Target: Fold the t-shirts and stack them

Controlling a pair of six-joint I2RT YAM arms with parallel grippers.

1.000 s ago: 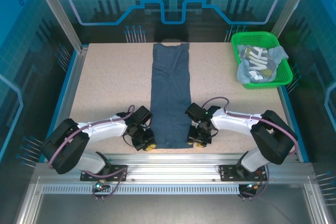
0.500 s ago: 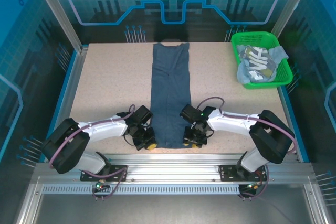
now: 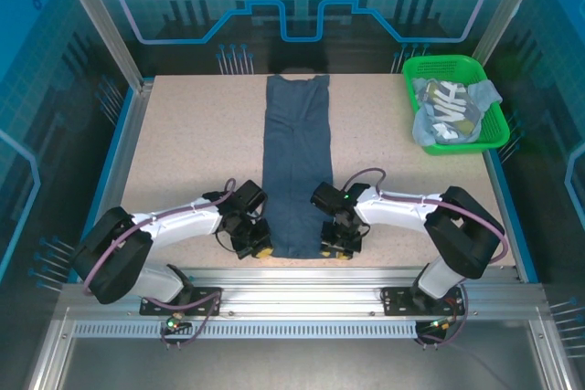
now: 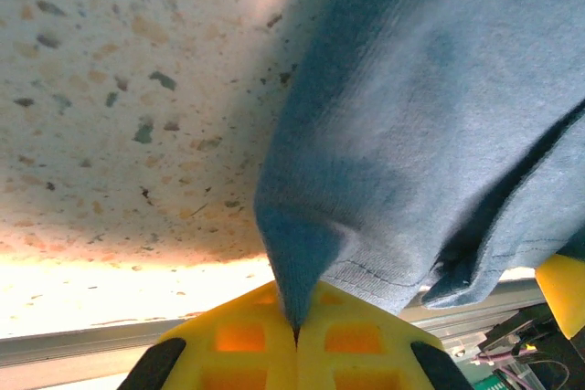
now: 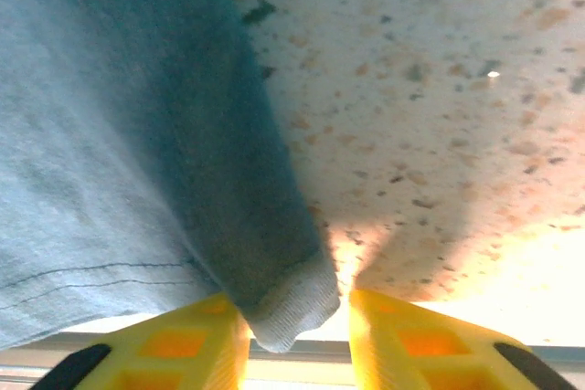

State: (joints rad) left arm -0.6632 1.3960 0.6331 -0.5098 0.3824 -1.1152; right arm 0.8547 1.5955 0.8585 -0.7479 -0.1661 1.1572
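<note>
A plain dark slate-blue t-shirt lies folded into a long narrow strip down the middle of the table. My left gripper is shut on its near left corner, the cloth pinched between the yellow fingers. My right gripper stands open at the near right corner; the ribbed hem corner sits between its yellow fingers. A grey-blue t-shirt with large white lettering lies crumpled in the green basket.
The green mesh basket stands at the back right corner of the speckled table. The metal rail runs along the near edge just in front of both grippers. Blue walls enclose the table.
My right gripper has slid left onto the shirt's near right corner. The left gripper has stayed at the near left corner.
</note>
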